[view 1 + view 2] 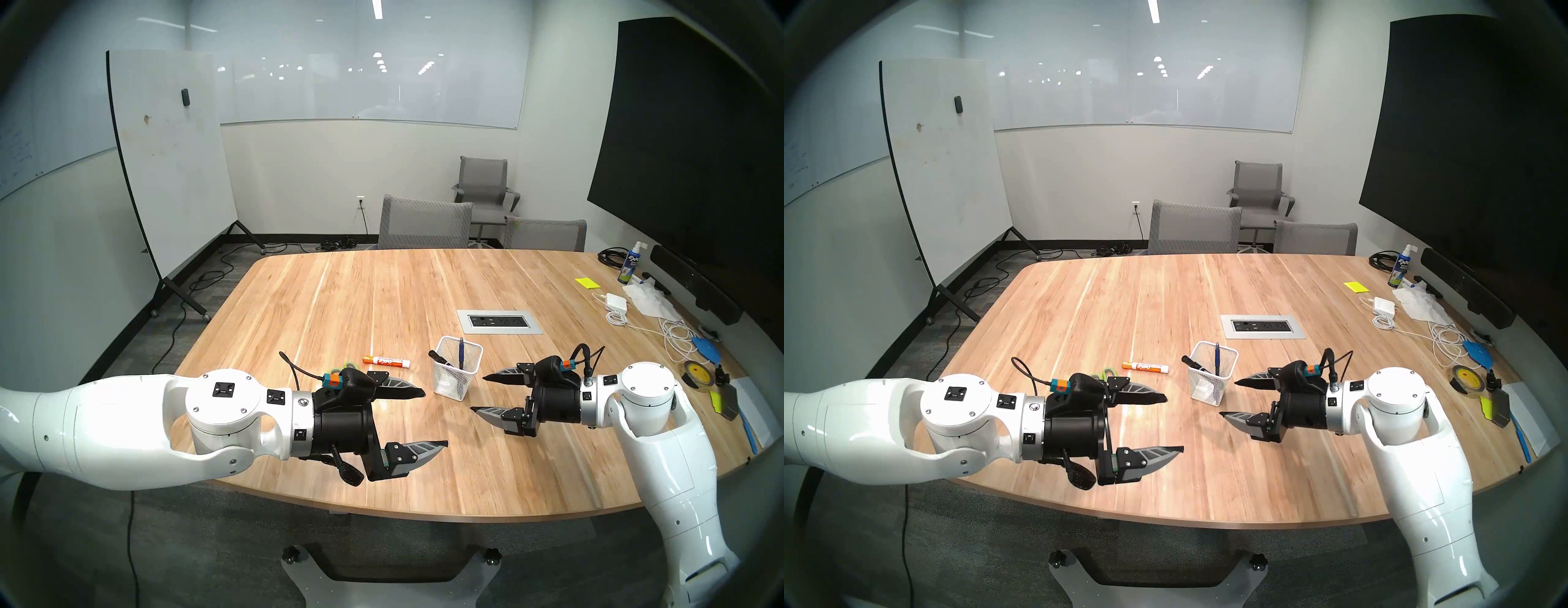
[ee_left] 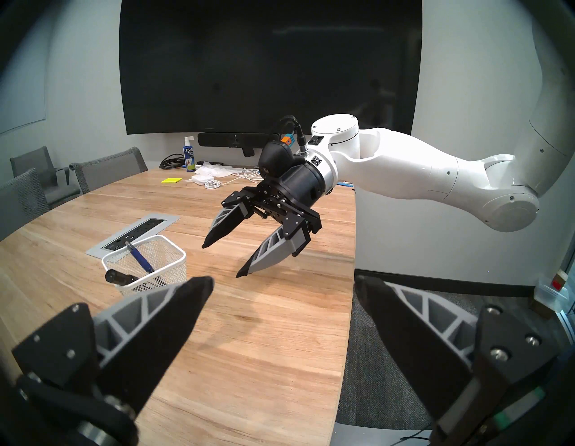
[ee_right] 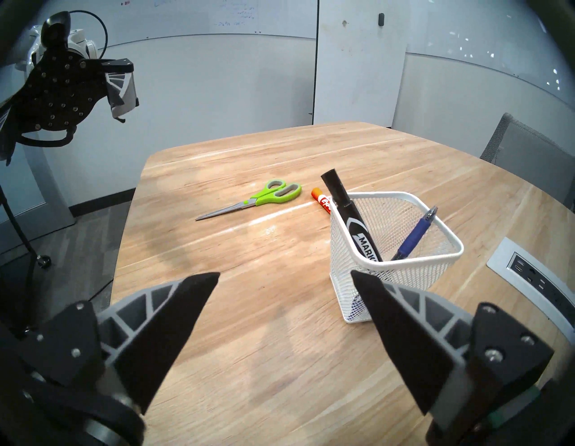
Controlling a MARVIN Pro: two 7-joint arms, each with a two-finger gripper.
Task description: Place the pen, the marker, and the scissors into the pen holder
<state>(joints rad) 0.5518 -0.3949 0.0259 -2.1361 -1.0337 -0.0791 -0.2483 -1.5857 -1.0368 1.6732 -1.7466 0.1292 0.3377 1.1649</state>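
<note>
Both claws, left claw [image 1: 428, 418] & right claw [image 1: 477, 394], spread w/ nothing held; lime-green-handled steel scissors [image 3: 252, 199] lying flat on worktop [image 1: 382, 297] look light, stiff, thin, so prob. best pinched at handle-blade junction.

Pale wooden table [image 1: 382, 297] with a grey inset power-socket panel [image 1: 499, 321]; yellow sticky-note pad [image 1: 587, 282] beside the blue-labelled spray bottle [image 1: 629, 268]; white charger brick [image 1: 616, 299].

Two white robot arms reach in from the lower left and lower right of the head view, facing each other. The left gripper [image 1: 435, 418] points rightward, jaws spread wide, empty. The right gripper [image 1: 477, 394] points leftward, jaws also apart, empty.
</note>
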